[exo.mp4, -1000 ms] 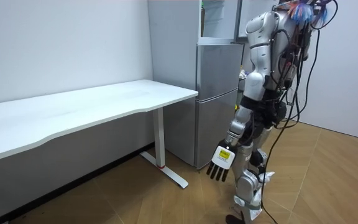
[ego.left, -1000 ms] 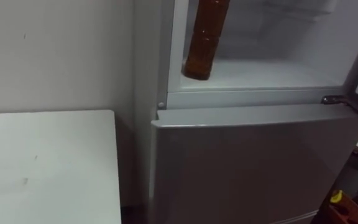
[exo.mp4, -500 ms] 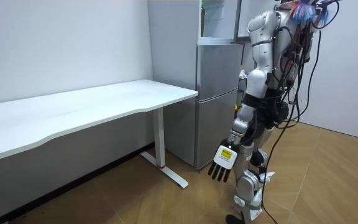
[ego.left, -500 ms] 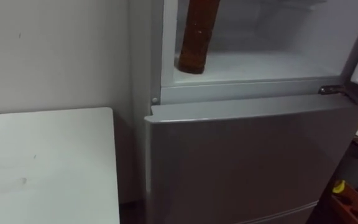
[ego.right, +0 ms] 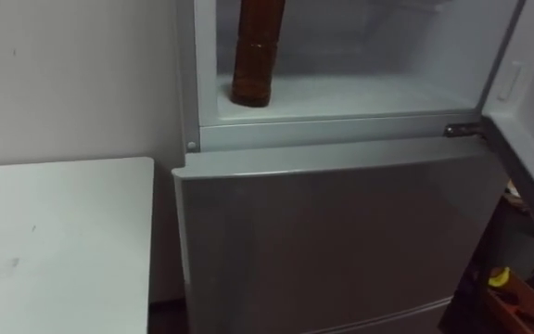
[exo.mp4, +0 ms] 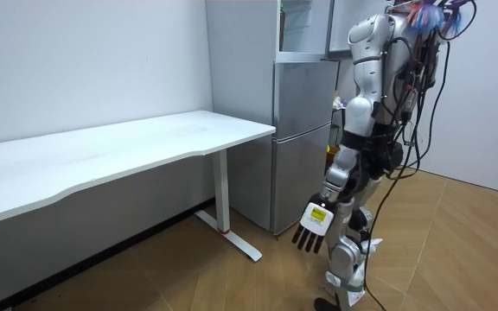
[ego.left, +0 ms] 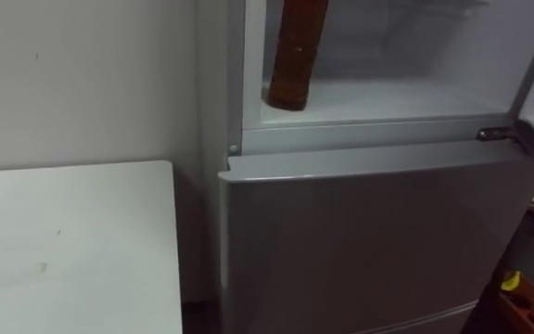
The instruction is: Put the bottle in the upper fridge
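Bottle: brown, inside the upper fridge compartment at its front left corner, close to the left inner wall. Its base stands on the white compartment floor.

Change: a second ago the bottle stood just the same. It has not moved in the compartment. The shift in the eye views is the head camera's own, as the desk and the lower fridge door slide with it.

Grip: the bottle's top runs past the upper edge of the eye views, but no hand holds it.

Left hand: hangs idle beside the robot's knee as it did a second ago, fingers straight and spread downward, holding nothing.

Stance: the robot stands upright close to the fridge front, at the far end of the desk, hardly moved.

Upper door: open, swung out to the right (its hinge shows at the compartment's lower right corner).

Meaning for the task: the bottle is already within the right compartment, and stands there on its own. By my judgement, what remains is to close the upper door.

Risk: a knock near the front lip could tip the bottle outward.
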